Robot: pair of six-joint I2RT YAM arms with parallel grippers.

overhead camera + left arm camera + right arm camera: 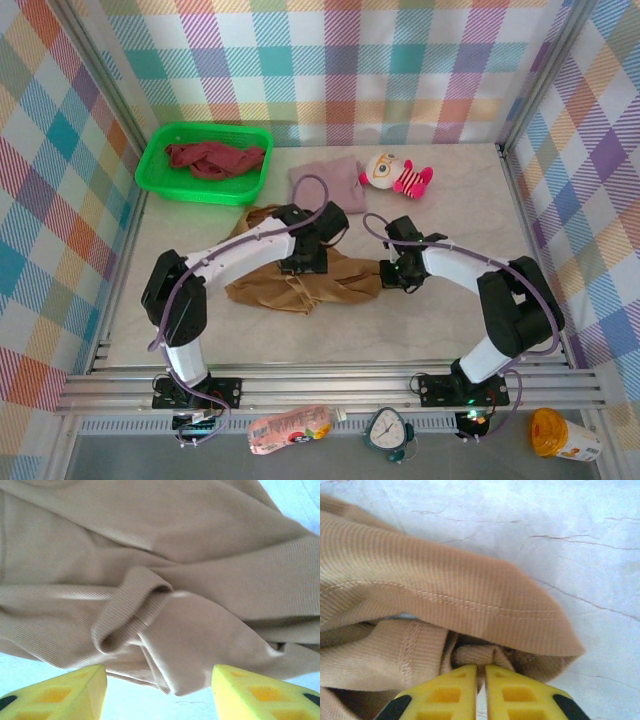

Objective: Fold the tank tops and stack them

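While I watch mid-frame, tan-brown tank top [300, 285] lies crumpled on desk [480, 200] | right tool [481, 672] pinches its right edge | left tool [157, 675] spread wide above it

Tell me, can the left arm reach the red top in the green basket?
Probably yes. The dark red top lies uncovered in the open green basket on that arm's side, and the left gripper is open, holding nothing.

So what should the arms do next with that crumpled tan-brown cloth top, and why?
The right gripper pinches a fold at the edge of the crumpled tan-brown ribbed cloth tank top; the left gripper hangs open over its bunched folds. Probably the left should lower and close on a fold, so both can lift and spread it flat.
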